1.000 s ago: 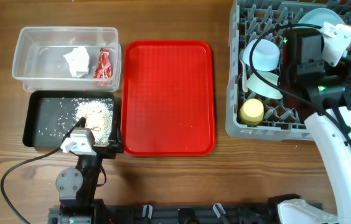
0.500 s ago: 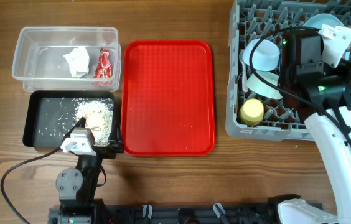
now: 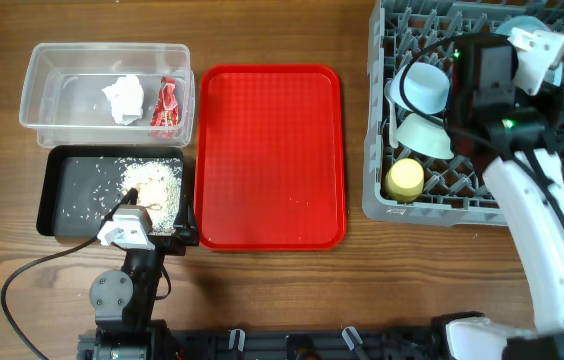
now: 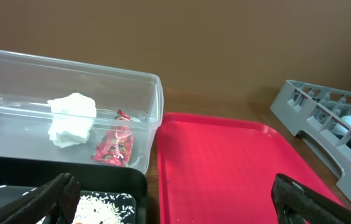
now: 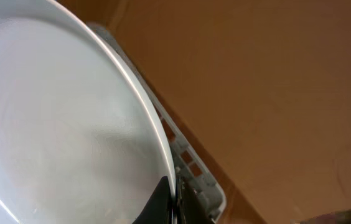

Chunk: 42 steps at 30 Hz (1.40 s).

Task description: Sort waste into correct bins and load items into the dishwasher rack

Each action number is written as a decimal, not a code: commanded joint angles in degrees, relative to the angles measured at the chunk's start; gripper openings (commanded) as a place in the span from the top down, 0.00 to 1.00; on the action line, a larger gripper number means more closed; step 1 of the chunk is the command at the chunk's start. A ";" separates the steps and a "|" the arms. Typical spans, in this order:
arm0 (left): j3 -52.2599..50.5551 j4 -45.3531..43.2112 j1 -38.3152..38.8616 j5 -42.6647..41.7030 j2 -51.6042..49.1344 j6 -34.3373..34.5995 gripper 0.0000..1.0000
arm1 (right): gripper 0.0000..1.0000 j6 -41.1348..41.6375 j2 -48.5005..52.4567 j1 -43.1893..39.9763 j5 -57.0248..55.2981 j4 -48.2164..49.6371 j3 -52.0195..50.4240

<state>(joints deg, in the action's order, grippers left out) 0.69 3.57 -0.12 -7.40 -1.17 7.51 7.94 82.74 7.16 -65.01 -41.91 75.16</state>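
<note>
My right gripper (image 5: 174, 202) is shut on the rim of the pale blue plate (image 5: 57, 124), holding it on edge over the far right of the grey dishwasher rack (image 3: 382, 190). From overhead only a sliver of the plate (image 3: 524, 20) shows behind the right wrist. The small pale blue bowl (image 3: 423, 88), pale green bowl (image 3: 420, 134) and yellow cup (image 3: 405, 179) sit in the rack. The tissue (image 3: 124, 98) and red wrapper (image 3: 167, 106) lie in the clear tub (image 3: 42, 75). Rice scraps (image 3: 157, 185) lie in the black tray (image 3: 57, 215). My left gripper (image 4: 175, 205) is open and empty. The white spoon is at the left side of the rack; the fork is out of view.
The flat red serving tray (image 3: 270, 155) lies between the bins and the rack, with a few crumbs on it. The left arm rests at the black tray's near right corner. The rack's near edge (image 4: 325, 118) shows at the right of the left wrist view.
My right arm has shifted slightly toward the far edge of the rack with the plate in it. Less of the plate shows from overhead. The left arm has not moved.
</note>
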 commanded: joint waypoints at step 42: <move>-0.37 0.07 -0.42 -0.48 -0.09 -1.09 0.00 | 0.35 4.02 -12.24 24.02 62.38 -5.66 2.47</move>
<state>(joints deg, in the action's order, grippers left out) 0.69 3.57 -0.12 -7.40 -1.17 7.51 6.44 76.93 28.58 -25.85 -48.60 75.59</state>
